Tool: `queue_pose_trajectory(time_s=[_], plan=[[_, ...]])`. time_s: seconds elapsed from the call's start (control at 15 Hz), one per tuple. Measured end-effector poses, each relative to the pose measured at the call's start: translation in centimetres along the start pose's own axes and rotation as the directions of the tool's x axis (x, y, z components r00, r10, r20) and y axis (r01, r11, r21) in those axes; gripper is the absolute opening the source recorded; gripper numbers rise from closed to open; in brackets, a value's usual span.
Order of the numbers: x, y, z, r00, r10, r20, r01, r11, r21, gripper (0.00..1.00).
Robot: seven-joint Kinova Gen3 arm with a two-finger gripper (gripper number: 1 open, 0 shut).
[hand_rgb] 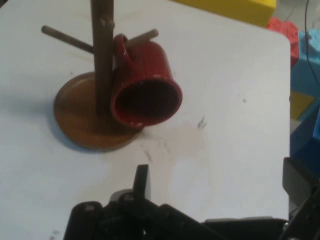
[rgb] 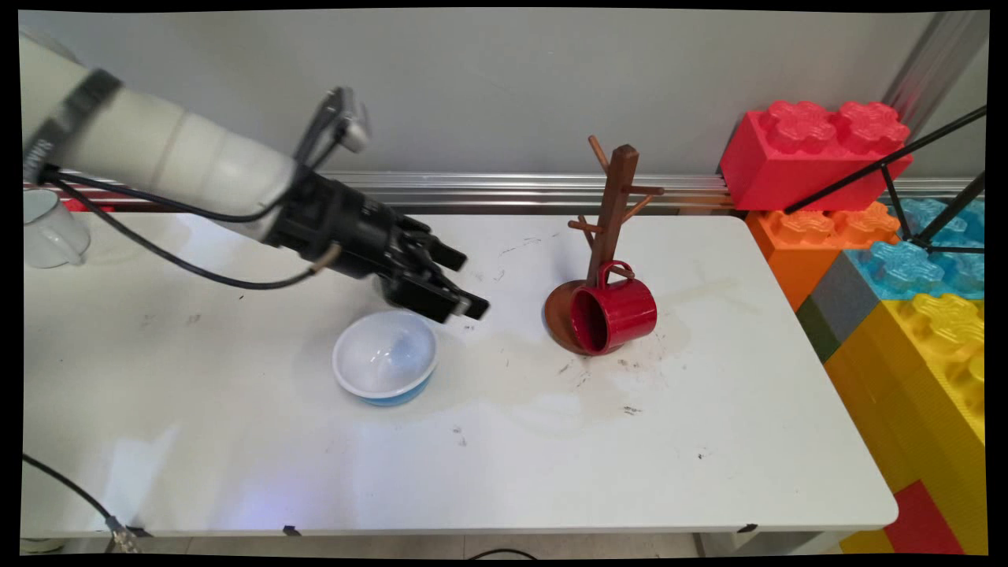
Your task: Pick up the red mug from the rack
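My black gripper (rgb: 461, 279) hangs open over the middle of the white table (rgb: 236, 441), with nothing between its fingers. Just below and left of it stands a white bowl (rgb: 385, 357) with a blue outside. To its right, a brown wooden mug tree (rgb: 610, 213) rises from a round base. A red mug (rgb: 616, 313) hangs by its handle on a low peg, its mouth turned to the left, towards the gripper. In the hand view the mug tree (hand_rgb: 102, 60) and red mug (hand_rgb: 145, 87) lie ahead of the gripper (hand_rgb: 220, 180), a clear gap apart.
A white mug (rgb: 51, 228) stands at the table's far left. Large toy bricks, red (rgb: 811, 150), orange (rgb: 819, 236), blue (rgb: 921, 260) and yellow (rgb: 921, 370), are stacked past the right edge. Black tripod legs (rgb: 890, 165) cross them. A metal rail (rgb: 512, 189) runs along the back.
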Motion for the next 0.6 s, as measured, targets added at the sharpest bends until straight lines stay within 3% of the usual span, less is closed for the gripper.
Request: queue_pose_trajectory(time_s=[0.6], plan=[[0.5,1.1,7.0,0.985,-0.173,-0.006,0.173,0.985,0.013,1.00]])
